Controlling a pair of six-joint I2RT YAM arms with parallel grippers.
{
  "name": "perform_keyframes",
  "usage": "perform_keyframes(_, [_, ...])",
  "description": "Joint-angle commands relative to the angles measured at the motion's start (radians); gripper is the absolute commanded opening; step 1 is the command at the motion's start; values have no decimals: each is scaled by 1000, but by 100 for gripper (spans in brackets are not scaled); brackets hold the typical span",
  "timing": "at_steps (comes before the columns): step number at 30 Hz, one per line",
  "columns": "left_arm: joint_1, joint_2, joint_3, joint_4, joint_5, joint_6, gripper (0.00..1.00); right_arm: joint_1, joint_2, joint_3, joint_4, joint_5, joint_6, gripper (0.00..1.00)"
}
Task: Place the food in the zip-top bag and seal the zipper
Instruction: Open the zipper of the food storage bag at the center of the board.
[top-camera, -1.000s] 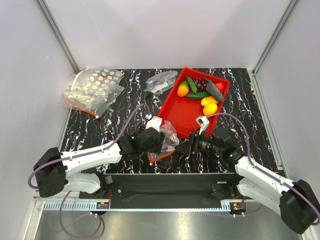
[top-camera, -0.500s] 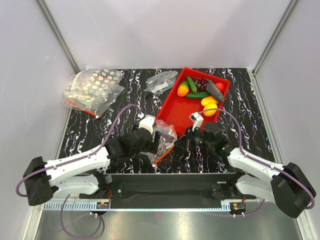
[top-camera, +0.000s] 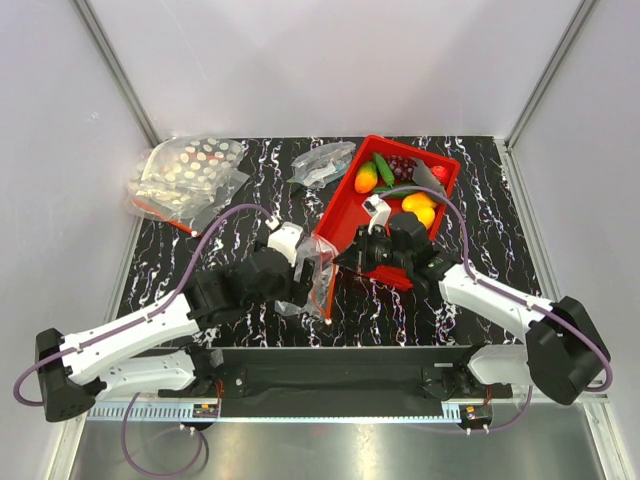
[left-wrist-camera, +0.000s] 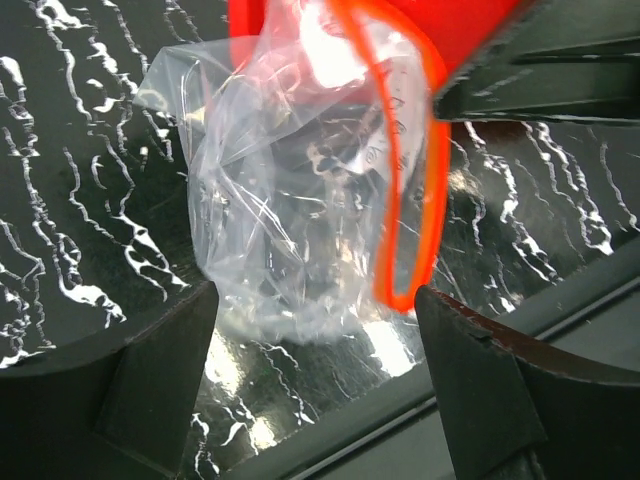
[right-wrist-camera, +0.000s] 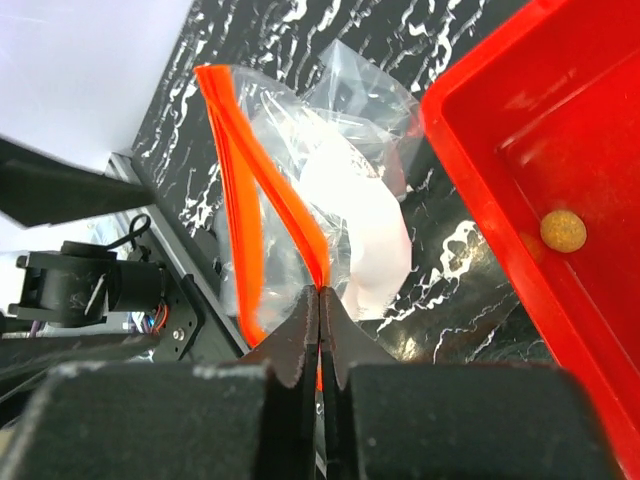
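Right gripper (right-wrist-camera: 320, 300): jaws clamped on zipper (right-wrist-camera: 245, 190), the orange strip at the bag mouth.
Left gripper (left-wrist-camera: 315, 330): jaws wide apart, bag (left-wrist-camera: 280, 200) seen between them, not gripped.
Bag: just beside tray (top-camera: 345, 205) near-left corner, mouth gaping.
Food (top-camera: 400, 185): piled at tray's far end.

A clear, thin, wrinkly plastic zip-top bag (top-camera: 312, 280) sits crumpled just beside the near left corner of the red plastic tray (top-camera: 345, 212). Its orange press-seal zipper (left-wrist-camera: 432, 170) gapes in a long loop (mouth open). The glossy toy food lies at the tray's far end: orange-yellow mango (top-camera: 366, 180), yellow lemons (top-camera: 418, 208), green cucumbers (top-camera: 384, 168), purple grapes (top-camera: 400, 164), grey fish (top-camera: 430, 183) and red piece (top-camera: 440, 173).
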Motion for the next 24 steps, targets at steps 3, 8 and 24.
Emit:
perform_keyframes(3, [1, -15, 11, 81, 102, 0, 81, 10, 26, 69, -24, -6, 24, 0])
perform_keyframes(8, [1, 39, 16, 135, 119, 6, 76, 10, 28, 70, -24, 10, 29, 0])
perform_keyframes(24, [4, 301, 102, 193, 47, -43, 23, 10, -14, 44, -24, 36, 42, 0])
